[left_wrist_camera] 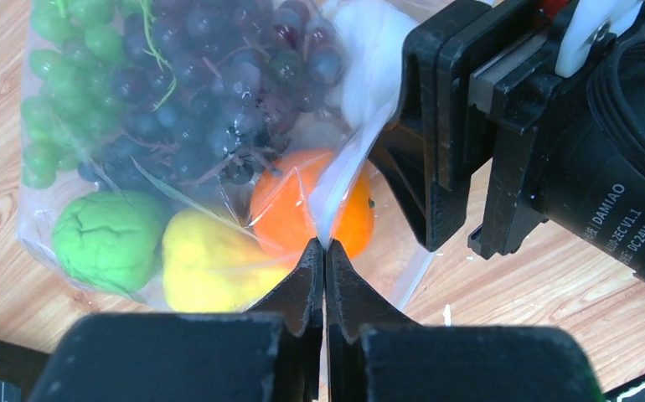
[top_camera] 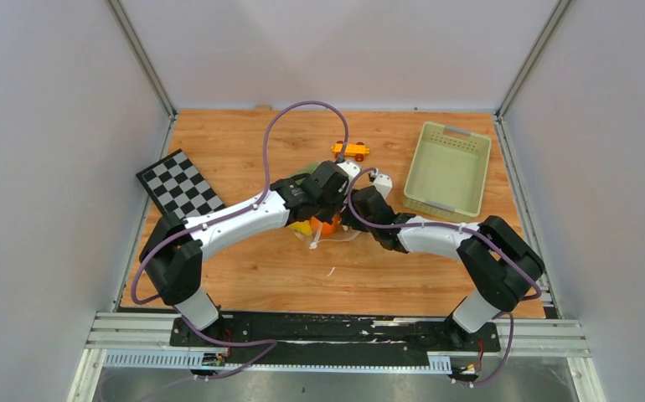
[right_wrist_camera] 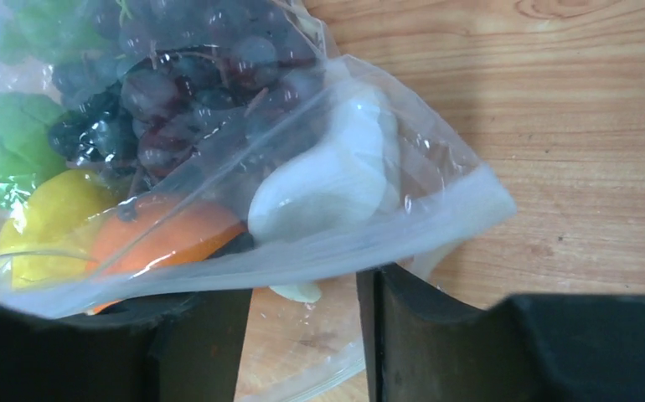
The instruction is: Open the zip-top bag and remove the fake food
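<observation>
At the middle of the desk [top_camera: 244, 276], the left hand [left_wrist_camera: 325, 254] is pinching one lip of the zip-top bag [left_wrist_camera: 340, 180] tightly, I reckon to peel it open, while the right hand [right_wrist_camera: 304, 335] is partly open at the opposite lip; the fake food [left_wrist_camera: 210, 109] is sitting inside.

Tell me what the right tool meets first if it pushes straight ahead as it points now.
The zip-top bag: its edge strip lies straight across in front of the open right tool, the white mushroom just behind the film. Depth is unclear; it may already touch.
</observation>
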`<action>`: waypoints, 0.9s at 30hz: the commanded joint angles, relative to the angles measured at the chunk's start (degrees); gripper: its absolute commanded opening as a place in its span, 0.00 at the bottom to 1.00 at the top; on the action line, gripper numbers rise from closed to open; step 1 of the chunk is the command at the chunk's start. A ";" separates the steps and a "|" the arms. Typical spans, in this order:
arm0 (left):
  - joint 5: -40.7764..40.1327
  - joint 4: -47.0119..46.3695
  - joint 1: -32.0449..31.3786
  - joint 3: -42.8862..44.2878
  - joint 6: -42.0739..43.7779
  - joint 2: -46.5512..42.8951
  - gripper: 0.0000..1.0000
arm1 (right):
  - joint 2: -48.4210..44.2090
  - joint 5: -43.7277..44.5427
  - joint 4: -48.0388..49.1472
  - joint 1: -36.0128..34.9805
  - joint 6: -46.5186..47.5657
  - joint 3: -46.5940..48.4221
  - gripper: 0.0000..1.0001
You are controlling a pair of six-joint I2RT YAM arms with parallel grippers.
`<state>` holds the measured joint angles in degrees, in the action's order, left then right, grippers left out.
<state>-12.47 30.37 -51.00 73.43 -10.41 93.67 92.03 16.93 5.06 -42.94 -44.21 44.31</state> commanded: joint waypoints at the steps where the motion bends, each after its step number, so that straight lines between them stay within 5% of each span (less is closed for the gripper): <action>1: 2.16 -1.70 0.47 -0.41 -1.12 -0.55 0.00 | -0.21 4.48 1.36 -0.04 4.08 -0.07 0.39; 4: 3.15 -2.16 1.13 -0.95 -1.97 -0.34 0.00 | -1.11 3.86 3.49 -0.04 5.80 -1.60 0.27; 8: 5.31 -2.63 1.34 -1.65 -3.73 0.10 0.00 | -1.97 1.01 7.62 -0.10 9.44 -3.36 0.26; 27: 12.04 -7.91 3.65 -4.96 -6.81 0.45 0.00 | 5.15 1.28 17.37 -0.60 16.94 -4.78 0.44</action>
<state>-2.24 25.17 -48.16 68.60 -16.25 94.04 95.83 18.55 18.26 -43.07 -30.11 40.21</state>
